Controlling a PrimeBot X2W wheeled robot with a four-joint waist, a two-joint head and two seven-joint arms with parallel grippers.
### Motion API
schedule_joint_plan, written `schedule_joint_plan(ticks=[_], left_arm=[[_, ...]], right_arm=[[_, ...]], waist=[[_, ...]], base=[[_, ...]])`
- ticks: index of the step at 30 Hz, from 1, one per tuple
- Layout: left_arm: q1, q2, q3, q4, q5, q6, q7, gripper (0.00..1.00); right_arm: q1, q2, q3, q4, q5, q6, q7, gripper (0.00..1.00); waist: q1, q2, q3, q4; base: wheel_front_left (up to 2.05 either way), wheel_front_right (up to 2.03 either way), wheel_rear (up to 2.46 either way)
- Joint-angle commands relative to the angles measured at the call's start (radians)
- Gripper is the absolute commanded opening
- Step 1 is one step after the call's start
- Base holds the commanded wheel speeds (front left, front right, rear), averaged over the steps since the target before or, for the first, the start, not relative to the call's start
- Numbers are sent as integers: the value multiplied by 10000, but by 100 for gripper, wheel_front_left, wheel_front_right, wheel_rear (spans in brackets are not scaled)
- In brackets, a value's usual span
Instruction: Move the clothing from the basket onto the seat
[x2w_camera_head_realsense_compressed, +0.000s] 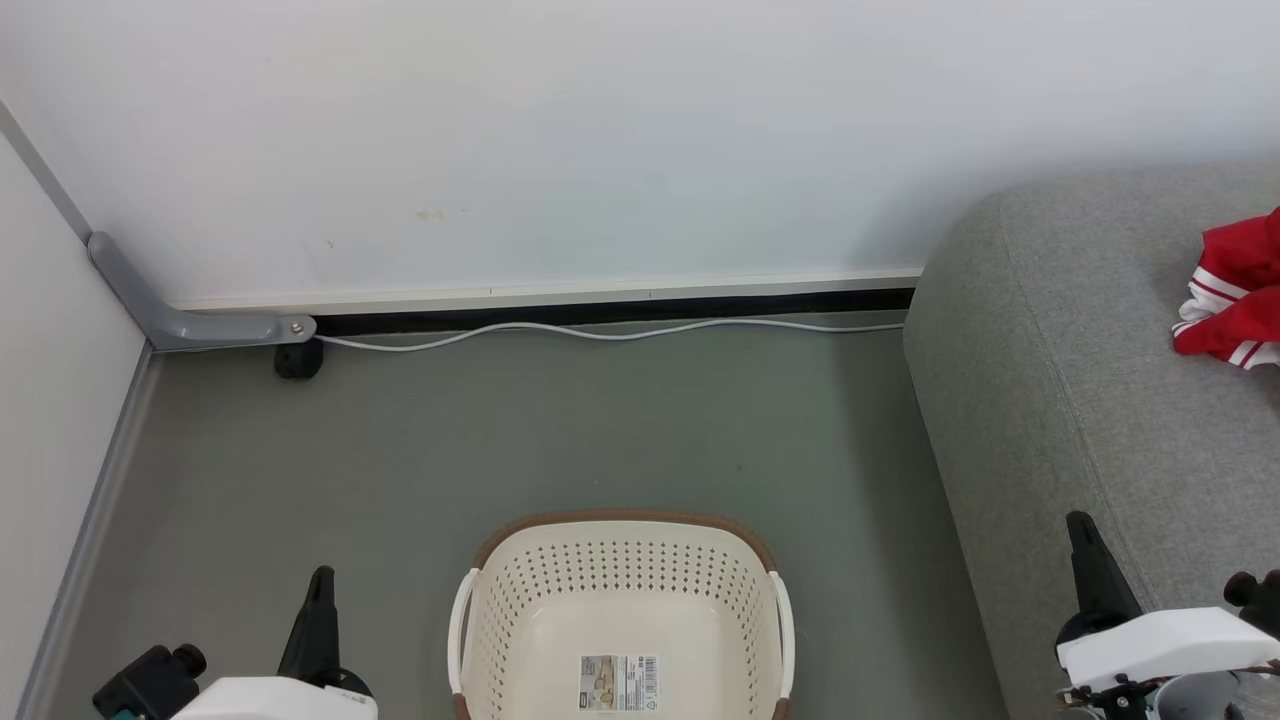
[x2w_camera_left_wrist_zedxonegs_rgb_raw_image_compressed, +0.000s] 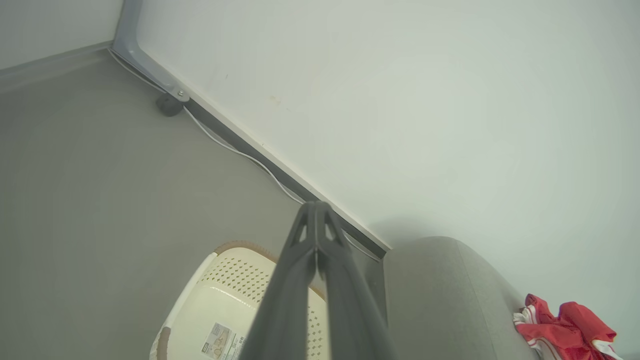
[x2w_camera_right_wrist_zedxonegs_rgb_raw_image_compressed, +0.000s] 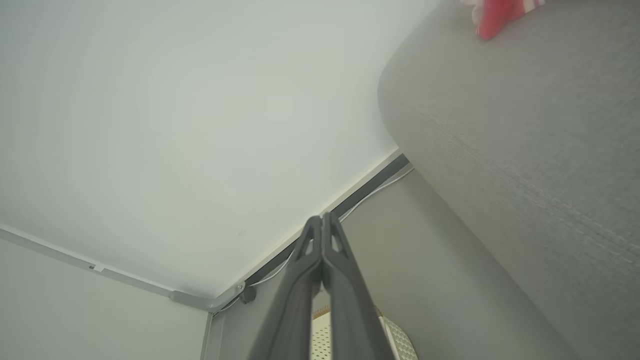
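the basket (x2w_camera_head_realsense_compressed: 620, 570) stands on the grey floor (x2w_camera_head_realsense_compressed: 400, 480) between the two arms. what shows of its inside is bare apart from the paper label (x2w_camera_head_realsense_compressed: 618, 683) on its bottom (its near end is cut off in the head view, so i cannot vouch for that strip). the clothing (x2w_camera_head_realsense_compressed: 1235, 300) lies as a crumpled red heap with white stripes on top of the seat (x2w_camera_head_realsense_compressed: 1080, 400), well in from the seat's rounded corner and from the edge that faces the floor. whether the heap is one piece or two i cannot tell.

the left gripper (x2w_camera_left_wrist_zedxonegs_rgb_raw_image_compressed: 316, 210) has its two dark fingers pressed together with nothing between them, and hangs just beside the basket's left handle. the right gripper (x2w_camera_right_wrist_zedxonegs_rgb_raw_image_compressed: 322, 220) is likewise pinched closed and empty, poised over the seat's floor-side edge.

to my eye the moving looks done, or close to it. the main risk is calling it finished with a garment unseen in the basket's hidden near end. a lesser one is a careless swing: the left arm could clip the handle and skid the light basket, or the right fingers could drag on the upholstery. the heap sits far enough in that slipping off seems unlikely.
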Motion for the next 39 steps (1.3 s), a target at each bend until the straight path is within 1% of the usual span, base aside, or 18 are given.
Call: schedule_joint_plan(ticks=[1, 32, 39], left_arm=[[-570, 161, 210, -318, -320, -111, 51, 0], [-860, 205, 487, -564, -3824, -299, 993, 0], [-914, 214, 539, -610, -4478, -334, 1169, 0]], right_arm=[[-251, -63, 12, -346, 286, 17, 74, 0], [-233, 142, -570, -766, 3615, 24, 1020, 0], [-230, 180, -679, -844, 4236, 26, 1197, 0]], waist=[[-1, 0, -5, 2], [-1, 0, -140, 52], [-1, 0, -166, 61]], base=[[0, 0, 0], [0, 0, 0], [0, 0, 0]])
